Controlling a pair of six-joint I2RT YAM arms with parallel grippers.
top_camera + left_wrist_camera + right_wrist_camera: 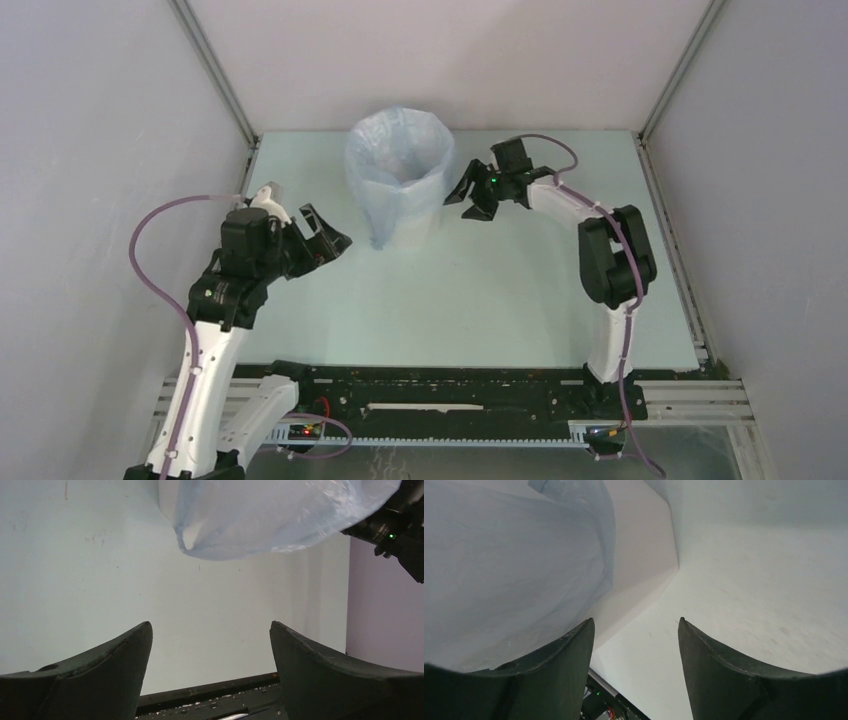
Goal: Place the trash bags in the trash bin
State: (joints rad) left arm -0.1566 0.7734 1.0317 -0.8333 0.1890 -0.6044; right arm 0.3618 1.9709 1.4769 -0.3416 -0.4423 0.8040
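The trash bin stands upright at the back middle of the table. The pale blue-grey trash bag sits in its mouth and is folded over the rim, hanging down the outer walls. My left gripper is open and empty, left of and nearer than the bin, apart from it. My right gripper is open and empty, just right of the bin's upper wall. The bag fills the top of the left wrist view beyond the open left gripper. It fills the left of the right wrist view, beside the open right gripper.
Grey enclosure walls close in the pale table on the left, back and right. A black rail runs along the near edge between the arm bases. The right gripper's body shows in the left wrist view.
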